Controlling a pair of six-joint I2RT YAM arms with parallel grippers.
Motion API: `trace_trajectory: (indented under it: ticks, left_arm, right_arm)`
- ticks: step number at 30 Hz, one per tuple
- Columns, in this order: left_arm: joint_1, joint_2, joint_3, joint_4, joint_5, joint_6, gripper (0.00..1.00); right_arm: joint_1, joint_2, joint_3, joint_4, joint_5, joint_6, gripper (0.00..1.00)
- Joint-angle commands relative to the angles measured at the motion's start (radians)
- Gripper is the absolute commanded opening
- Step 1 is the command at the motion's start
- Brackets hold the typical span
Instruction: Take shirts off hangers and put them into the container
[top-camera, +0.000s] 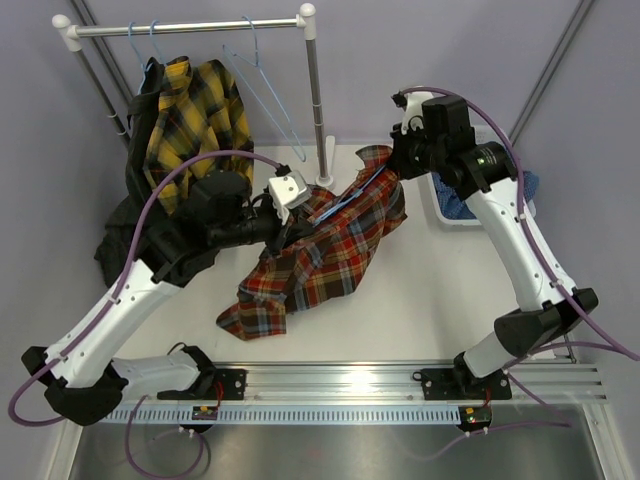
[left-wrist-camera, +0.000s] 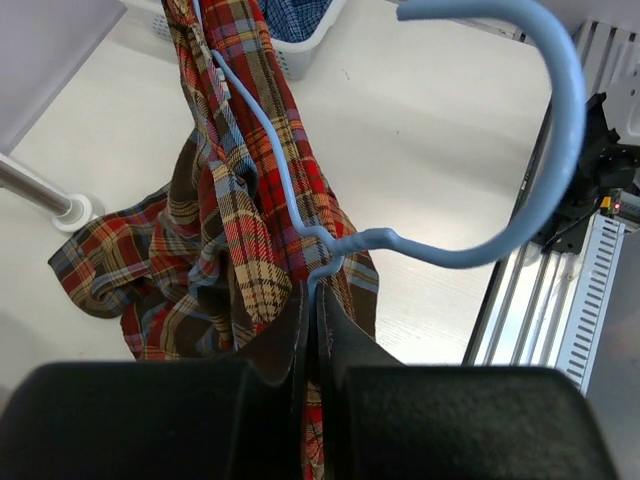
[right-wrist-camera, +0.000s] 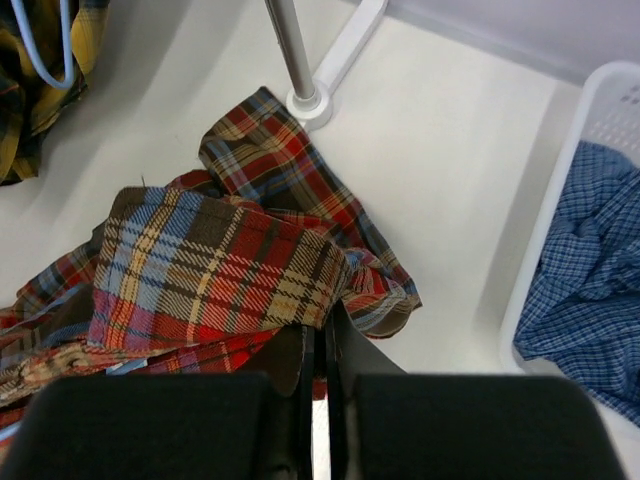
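Rail at far left of the overhead view, carrying the black shirt, drooping low, and the yellow shirt beside it. Both on hangers, not yet dealt with. One spare hanger bare on the same rail, just right of the yellow shirt.

At centre, red shirt off the rail and spread across the surface, upper end lifted between the two arms. Left tool clamped tight on the twisted neck of the hanger, just under the hook. Likely purpose: holding the wire fast against a pull on the cloth. Wire running from that grip up into the collar, so hanger not yet free of the shirt.

Right of centre, right tool pinched shut on a fold of the red shirt at its raised end, near the collar or shoulder; exact part hard to tell. Probably gripped there for drawing cloth off the hanger's arm, away from the left grip.

At far right, container near the surface's right edge, partly hidden behind the right arm, with the blue shirt already inside. Near the right tool, so only a short carry after freeing the red shirt. Judged progress: one shirt of four in, second mid-removal, two waiting on the rail.
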Motion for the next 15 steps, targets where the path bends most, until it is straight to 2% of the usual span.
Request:
trace_trajectory:
  ticks: [1,6,13,15]
  left_arm:
    - [-0.007,-0.075,-0.004,-0.067,0.081,0.043,0.00]
    - [-0.007,-0.099,-0.033,-0.076,0.051,0.057,0.00]
    - [-0.004,-0.138,-0.006,-0.072,-0.017,0.095,0.00]
    - [-0.001,-0.145,0.017,-0.072,-0.011,0.098,0.00]
  right_arm:
    - [-0.074,0.045,0.116,-0.068,0.055,-0.024,0.00]
    - [-0.129,0.099,0.235,-0.160,-0.030,-0.006,0.00]
    - [-0.136,0.132,0.119,-0.173,-0.171,-0.007,0.00]
    - [-0.136,0.140,0.090,-0.162,-0.261,-0.006,0.00]
